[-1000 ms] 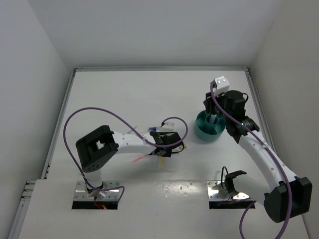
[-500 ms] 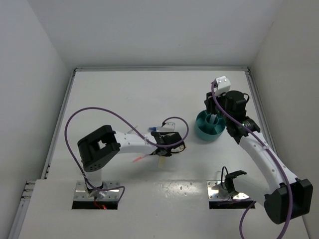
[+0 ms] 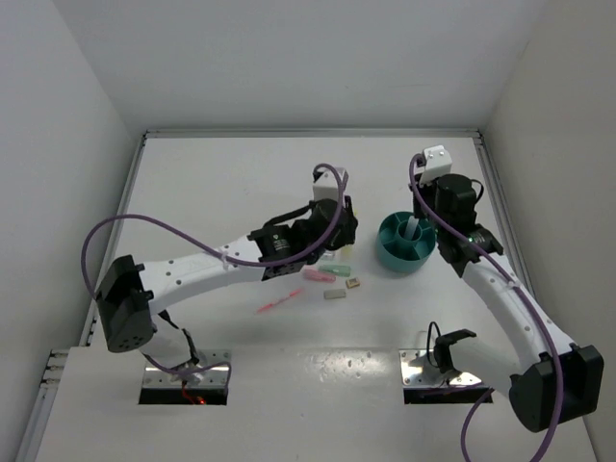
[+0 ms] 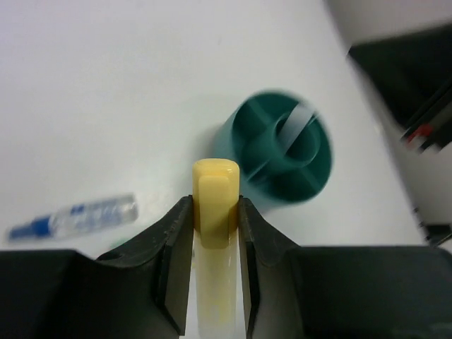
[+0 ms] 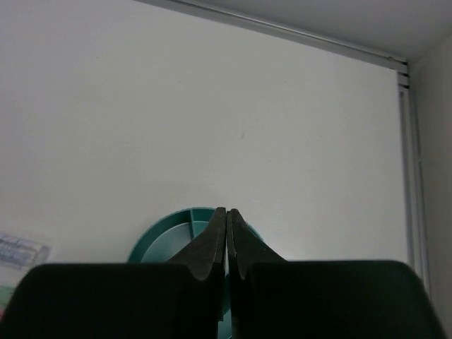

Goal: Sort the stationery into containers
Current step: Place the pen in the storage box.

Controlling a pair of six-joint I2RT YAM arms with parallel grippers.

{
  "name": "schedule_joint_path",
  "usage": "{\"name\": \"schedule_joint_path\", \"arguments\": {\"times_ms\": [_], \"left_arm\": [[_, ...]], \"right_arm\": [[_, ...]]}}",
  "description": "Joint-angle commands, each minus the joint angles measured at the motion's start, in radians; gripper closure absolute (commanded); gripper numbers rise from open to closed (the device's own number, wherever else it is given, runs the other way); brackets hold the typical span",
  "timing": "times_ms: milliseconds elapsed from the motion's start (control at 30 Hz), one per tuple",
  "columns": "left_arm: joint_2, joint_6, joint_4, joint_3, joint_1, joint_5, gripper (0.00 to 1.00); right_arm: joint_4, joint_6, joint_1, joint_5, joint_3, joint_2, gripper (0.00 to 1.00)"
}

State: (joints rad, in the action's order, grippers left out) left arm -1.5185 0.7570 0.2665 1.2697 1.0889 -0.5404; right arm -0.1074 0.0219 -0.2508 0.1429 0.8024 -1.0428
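Note:
My left gripper (image 4: 215, 206) is shut on a yellow highlighter (image 4: 215, 187), held above the table just short of the round teal cup (image 4: 263, 164). A white pen (image 4: 294, 126) stands in one of the cup's compartments. In the top view the left gripper (image 3: 341, 231) hangs left of the cup (image 3: 392, 256). My right gripper (image 5: 227, 212) is shut and empty above the cup's (image 5: 164, 233) rim, and sits at the cup's far right side (image 3: 425, 214). A blue-white marker (image 4: 74, 217) lies on the table.
Near the left arm lie a pink stick (image 3: 317, 275), a green stick (image 3: 341, 269), a grey block (image 3: 334, 295), a tan block (image 3: 353, 283) and a thin pink pen (image 3: 279, 304). The raised table edge (image 3: 486, 164) runs close behind the right arm.
The left arm has swung up and to the right, from the scattered items toward the cup, carrying the highlighter. The right gripper has shut and drawn back slightly from over the cup.

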Motion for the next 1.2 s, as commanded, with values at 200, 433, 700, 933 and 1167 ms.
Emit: {"name": "schedule_joint_path", "arguments": {"times_ms": [200, 433, 700, 933, 1167], "left_arm": [[-0.187, -0.111, -0.580, 0.069, -0.121, 0.281, 1.00], [-0.348, -0.101, -0.912, 0.108, -0.130, 0.375, 1.00], [-0.491, -0.137, -1.096, 0.169, -0.139, 0.459, 1.00], [-0.598, -0.162, -1.208, 0.206, -0.139, 0.459, 1.00], [-0.672, -0.151, -1.332, 0.215, -0.149, 0.477, 1.00]], "right_arm": [[0.118, -0.025, 0.005, 0.244, -0.005, 0.064, 1.00], [0.230, -0.025, 0.015, 0.302, -0.071, 0.131, 0.98], [0.298, -0.045, 0.015, 0.274, -0.135, 0.141, 0.97], [0.359, -0.054, 0.015, 0.251, -0.175, 0.184, 0.96], [0.425, -0.063, 0.015, 0.219, -0.233, 0.240, 0.96]]}}
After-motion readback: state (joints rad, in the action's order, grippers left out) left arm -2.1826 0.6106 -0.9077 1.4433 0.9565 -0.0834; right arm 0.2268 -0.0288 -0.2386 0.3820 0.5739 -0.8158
